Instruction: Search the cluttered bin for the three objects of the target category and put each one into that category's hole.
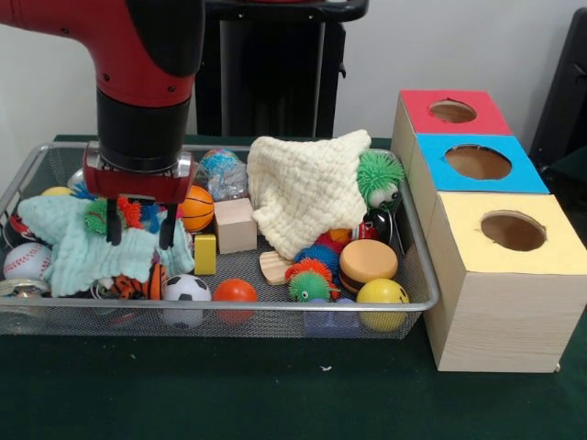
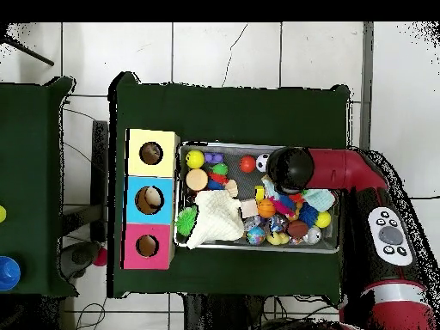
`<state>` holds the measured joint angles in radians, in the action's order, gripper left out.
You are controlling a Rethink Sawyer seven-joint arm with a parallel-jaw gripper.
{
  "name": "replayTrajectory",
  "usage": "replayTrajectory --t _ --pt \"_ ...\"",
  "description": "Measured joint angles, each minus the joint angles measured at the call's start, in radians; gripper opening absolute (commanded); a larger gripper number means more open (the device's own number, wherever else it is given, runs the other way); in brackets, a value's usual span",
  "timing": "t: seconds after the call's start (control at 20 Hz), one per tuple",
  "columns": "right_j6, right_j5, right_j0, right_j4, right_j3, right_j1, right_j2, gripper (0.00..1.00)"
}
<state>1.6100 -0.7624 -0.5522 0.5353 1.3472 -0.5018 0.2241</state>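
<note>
**Over the mint cloth, nothing held**

My gripper [image 1: 140, 225] hung low in the wire bin [image 1: 417, 266], its two fingers [image 1: 114, 223] apart and empty, their tips just above the mint cloth [image 1: 73, 252]. Which category I was after I could not tell. Just left of that cloth lay a baseball [image 1: 26, 260]; a soccer ball [image 1: 187, 288] sat at the cloth's front right corner, with an orange ball [image 1: 236, 291] further right. Right of the cloth stood a yellow block [image 1: 205, 254], a mini basketball [image 1: 196, 208] and a wooden cube [image 1: 236, 225]. Further right lay the cream cloth [image 1: 298, 188], with a green spiky ball [image 1: 380, 174] at its edge. Right of the bin stood the box [image 1: 495, 302] with its red hole [image 1: 452, 112], blue hole [image 1: 478, 162] and yellow hole [image 1: 513, 231].
</note>
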Motion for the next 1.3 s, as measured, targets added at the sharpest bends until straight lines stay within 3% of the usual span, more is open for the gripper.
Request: replayTrajectory --t 0.45,0.85,1.3 --pt "0.0 0.0 -0.02 0.017 0.049 -0.004 0.0 1.0" --pt "0.0 0.015 -0.023 0.101 0.055 0.011 0.0 1.0" --pt "0.0 0.105 -0.009 0.201 0.046 0.047 0.0 1.0"
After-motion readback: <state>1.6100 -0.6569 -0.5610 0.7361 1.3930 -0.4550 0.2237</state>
